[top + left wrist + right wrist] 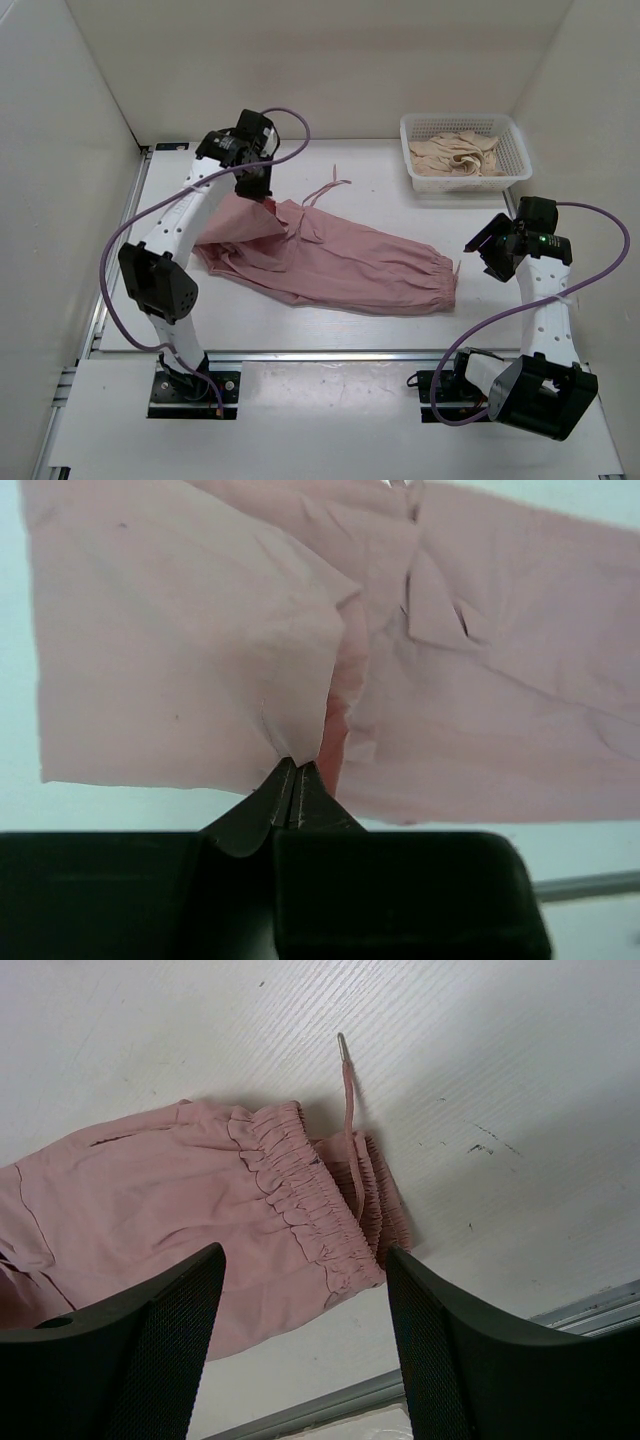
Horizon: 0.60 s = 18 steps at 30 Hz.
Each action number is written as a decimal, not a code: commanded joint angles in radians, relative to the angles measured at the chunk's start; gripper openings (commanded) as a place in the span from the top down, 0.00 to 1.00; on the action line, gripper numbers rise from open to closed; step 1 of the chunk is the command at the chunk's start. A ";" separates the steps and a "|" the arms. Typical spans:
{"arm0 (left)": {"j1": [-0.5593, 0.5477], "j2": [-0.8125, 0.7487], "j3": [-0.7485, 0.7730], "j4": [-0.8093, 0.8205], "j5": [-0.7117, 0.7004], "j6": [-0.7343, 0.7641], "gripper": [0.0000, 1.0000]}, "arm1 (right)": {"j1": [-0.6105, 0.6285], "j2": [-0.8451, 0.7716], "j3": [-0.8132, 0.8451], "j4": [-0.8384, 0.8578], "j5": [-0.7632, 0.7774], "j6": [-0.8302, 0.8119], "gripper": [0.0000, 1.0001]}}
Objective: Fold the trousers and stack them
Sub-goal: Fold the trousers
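Observation:
The dusty-pink trousers [330, 262] lie across the middle of the table, gathered leg cuff at the right, waist to the left. My left gripper [262, 192] is shut on a part of them and holds it lifted above the rest of the cloth; in the left wrist view the fingertips [293, 772] pinch a fold of pink fabric [190, 670]. My right gripper [487, 255] is open and empty, hovering just right of the leg cuff. In the right wrist view the elastic leg cuff [300, 1195] and drawstring [349, 1110] lie between and beyond the open fingers [450, 1320].
A white basket [511, 170] at the back right holds a beige-cream garment [458, 153]. White walls close in the table on three sides. A metal rail runs along the table's near edge [330, 353].

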 commanded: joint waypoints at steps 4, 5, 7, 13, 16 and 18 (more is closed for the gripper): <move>-0.098 -0.098 -0.226 0.008 0.135 0.009 0.82 | 0.001 -0.017 0.003 0.015 -0.013 -0.016 0.30; -0.113 -0.098 -0.263 -0.002 0.179 0.027 0.70 | 0.001 -0.017 0.003 0.015 -0.013 -0.016 0.30; -0.167 -0.058 -0.303 -0.032 0.166 0.028 0.27 | 0.001 -0.017 0.003 0.015 -0.013 -0.016 0.30; -0.144 0.002 -0.046 -0.064 0.002 -0.068 0.08 | 0.001 -0.008 0.003 0.015 -0.013 -0.016 0.30; -0.144 0.089 0.083 -0.064 -0.114 -0.117 0.63 | 0.001 -0.017 0.003 0.015 -0.013 -0.016 0.30; -0.135 0.175 0.134 -0.064 -0.174 -0.152 0.71 | 0.001 -0.017 0.003 0.015 -0.013 -0.016 0.30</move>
